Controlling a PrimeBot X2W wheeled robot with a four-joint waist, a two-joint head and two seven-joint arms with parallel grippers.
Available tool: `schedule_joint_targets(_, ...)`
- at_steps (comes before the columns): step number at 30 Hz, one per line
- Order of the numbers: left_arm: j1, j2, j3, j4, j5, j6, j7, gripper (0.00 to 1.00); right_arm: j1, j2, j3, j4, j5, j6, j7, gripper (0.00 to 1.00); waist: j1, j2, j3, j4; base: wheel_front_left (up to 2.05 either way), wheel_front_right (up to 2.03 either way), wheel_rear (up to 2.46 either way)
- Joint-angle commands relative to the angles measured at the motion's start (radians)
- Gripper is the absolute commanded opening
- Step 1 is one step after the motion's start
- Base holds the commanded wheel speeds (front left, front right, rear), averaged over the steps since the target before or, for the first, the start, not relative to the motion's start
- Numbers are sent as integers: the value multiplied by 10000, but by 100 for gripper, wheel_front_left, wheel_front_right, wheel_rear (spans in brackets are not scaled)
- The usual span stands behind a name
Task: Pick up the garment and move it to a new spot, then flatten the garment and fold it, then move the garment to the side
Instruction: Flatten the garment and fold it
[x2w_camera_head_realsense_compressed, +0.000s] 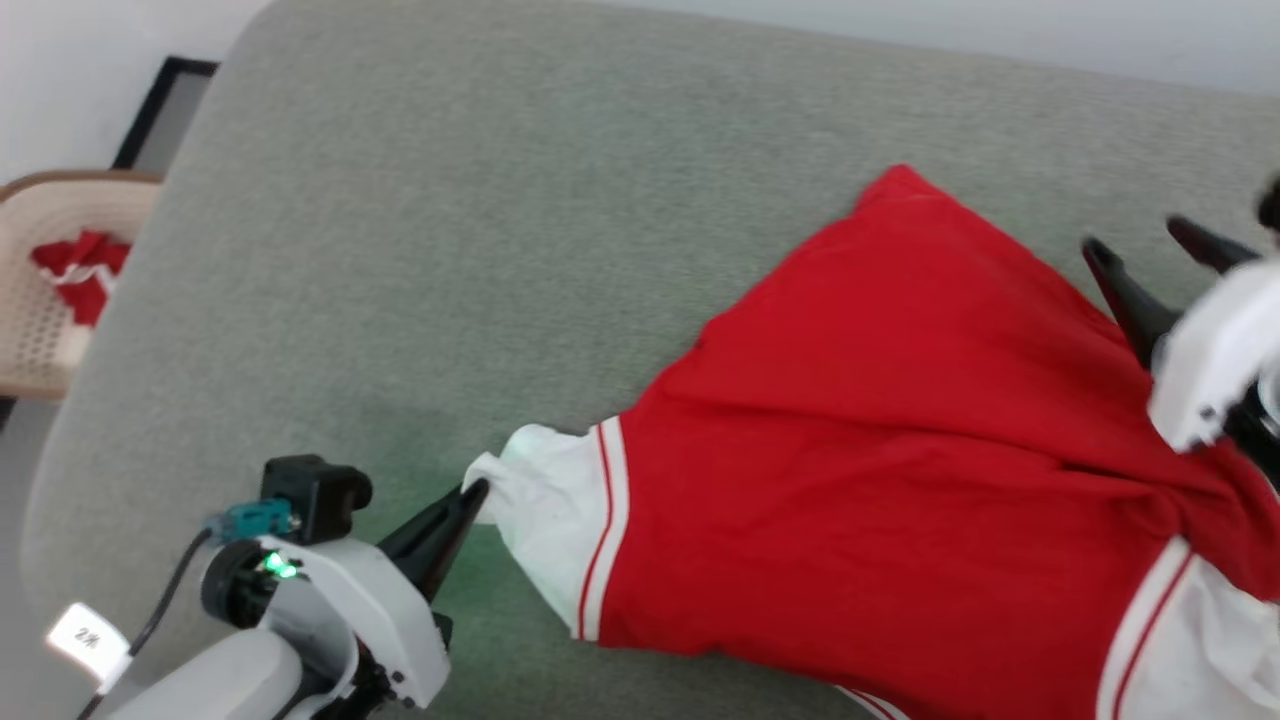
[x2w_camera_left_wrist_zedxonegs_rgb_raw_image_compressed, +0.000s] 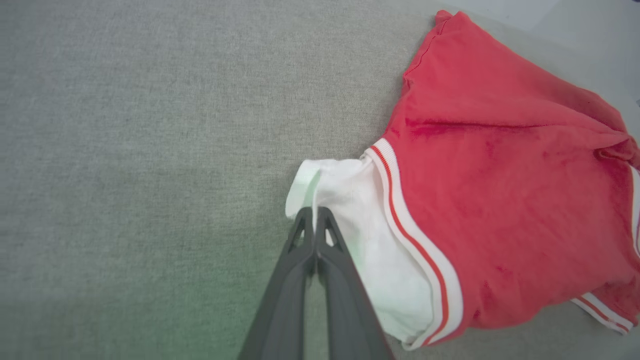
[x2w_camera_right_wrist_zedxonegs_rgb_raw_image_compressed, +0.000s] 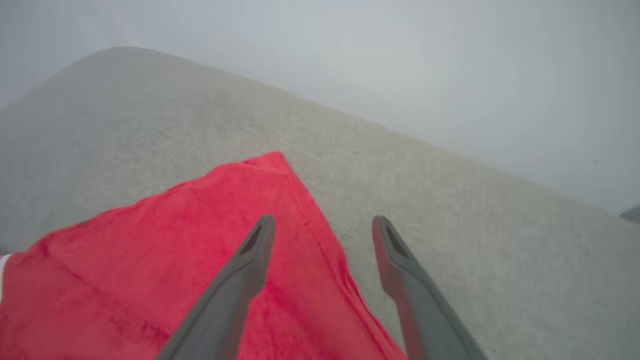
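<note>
**Red jersey on grey felt, one sleeve end pinched**

Head view: the garment (x2w_camera_head_realsense_compressed: 850, 430) is a soft red shirt with white sleeve ends, each set off by a white-and-red striped band. It lies creased on the grey felt top (x2w_camera_head_realsense_compressed: 480, 200), reaching from the middle toward four o'clock. The left claw (x2w_camera_head_realsense_compressed: 475, 492), at seven o'clock, has its fingers pressed together on the tip of a white sleeve end (x2w_camera_head_realsense_compressed: 545, 510). The shirt stretches away from it toward three o'clock. The right claw (x2w_camera_head_realsense_compressed: 1140, 238), at three o'clock, stands spread above the shirt's far red edge and grips nothing. A beige perforated basket (x2w_camera_head_realsense_compressed: 40, 330) sits at nine o'clock.

Left wrist view: the left claw (x2w_camera_left_wrist_zedxonegs_rgb_raw_image_compressed: 314, 214) rises from six o'clock, its jaws closed on the rim of the sleeve end (x2w_camera_left_wrist_zedxonegs_rgb_raw_image_compressed: 360, 225). The garment (x2w_camera_left_wrist_zedxonegs_rgb_raw_image_compressed: 500, 200) fans out toward two o'clock.

Right wrist view: the right claw (x2w_camera_right_wrist_zedxonegs_rgb_raw_image_compressed: 324, 220) is spread wide. One finger lies over red cloth and the other over bare felt. The garment (x2w_camera_right_wrist_zedxonegs_rgb_raw_image_compressed: 150, 270) spreads from eight o'clock, with its corner near the centre.
</note>
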Motion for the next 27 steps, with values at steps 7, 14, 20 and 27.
schedule_joint_targets(7,-489,-653,-268,416,211,-429,79,0,-2543,-416,2104,3640,185,-15,-1663,100,0,0,322,1108,0,0,0)
schedule_joint_targets(14,-803,-1234,-456,999,244,-867,55,0,-4467,-547,4131,6728,735,-15,-1447,100,0,0,552,1803,0,0,0)
schedule_joint_targets(20,-1083,-1693,-627,1455,279,-1229,56,0,-5579,-609,5118,8896,774,-15,-992,100,0,0,742,2302,0,0,0)
schedule_joint_targets(27,-1298,-2031,-740,1987,282,-1561,33,0,-5967,-266,5930,10975,1235,-14,1227,0,0,0,821,2544,0,0,0)
